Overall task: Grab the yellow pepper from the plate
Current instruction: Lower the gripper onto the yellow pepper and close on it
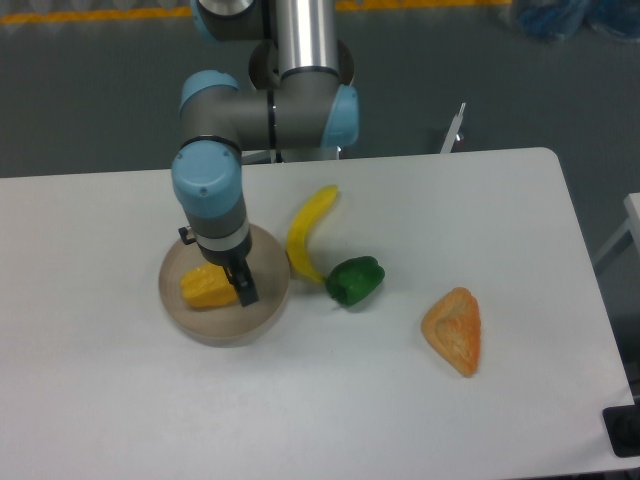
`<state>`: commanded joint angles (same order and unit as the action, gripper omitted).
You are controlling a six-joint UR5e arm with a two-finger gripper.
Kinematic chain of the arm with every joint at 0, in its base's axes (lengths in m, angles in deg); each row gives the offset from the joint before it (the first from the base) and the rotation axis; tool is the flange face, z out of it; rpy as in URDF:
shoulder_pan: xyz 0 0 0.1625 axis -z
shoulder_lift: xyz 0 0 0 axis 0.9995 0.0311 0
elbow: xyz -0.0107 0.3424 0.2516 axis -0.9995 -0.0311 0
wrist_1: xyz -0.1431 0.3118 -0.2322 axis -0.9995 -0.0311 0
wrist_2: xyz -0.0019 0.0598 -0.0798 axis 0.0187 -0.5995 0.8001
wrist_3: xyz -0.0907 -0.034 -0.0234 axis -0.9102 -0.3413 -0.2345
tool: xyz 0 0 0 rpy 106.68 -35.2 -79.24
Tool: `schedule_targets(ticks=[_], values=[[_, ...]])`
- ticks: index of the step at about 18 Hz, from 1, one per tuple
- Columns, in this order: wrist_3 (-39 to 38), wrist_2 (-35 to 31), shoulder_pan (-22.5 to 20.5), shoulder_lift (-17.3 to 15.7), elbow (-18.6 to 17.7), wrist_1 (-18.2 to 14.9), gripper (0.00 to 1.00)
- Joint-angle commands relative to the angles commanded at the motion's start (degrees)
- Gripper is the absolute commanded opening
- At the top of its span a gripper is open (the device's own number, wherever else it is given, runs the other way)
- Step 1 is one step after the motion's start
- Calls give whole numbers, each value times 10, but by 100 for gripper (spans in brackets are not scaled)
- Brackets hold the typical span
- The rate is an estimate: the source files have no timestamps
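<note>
White surface (300, 400) is carrying five items. Banana (308, 232) is lying just right of the plate (195, 322), its lower tip nearly touching the green pepper (355, 280). Orange wedge (455, 330) is sitting well apart to the right, near the surface's right edge. None of these is standing between the arm and the plate; the banana is the nearest neighbour, close beside the plate's right rim.

Open room is lying in front of the plate and to its left, across the whole near strip of the surface. The far edge is sitting close behind the plate, where the arm's base column is rising.

The yellow pepper (207, 287) is resting on the plate, left of centre. The arm's wrist is hanging directly over the plate's rear half and is hiding part of it. The tool (243, 288) is pointing down at the pepper's right end, its dark fingertip still well above the pepper. How far the jaws are standing apart cannot be told from this view, but they are not gripping the pepper.
</note>
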<state>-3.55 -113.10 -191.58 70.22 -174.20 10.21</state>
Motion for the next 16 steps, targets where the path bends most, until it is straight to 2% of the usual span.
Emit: schedule_targets(ticks=[1, 10, 13, 15, 16], values=[[0, 0, 2, 0, -8, 15, 100], [-18, 2, 22, 14, -17, 18, 100], [-53, 4, 30, 33, -8, 23, 100], [-53, -1, 31, 34, -10, 61, 100], [-51, -2, 30, 35, -9, 75, 95]])
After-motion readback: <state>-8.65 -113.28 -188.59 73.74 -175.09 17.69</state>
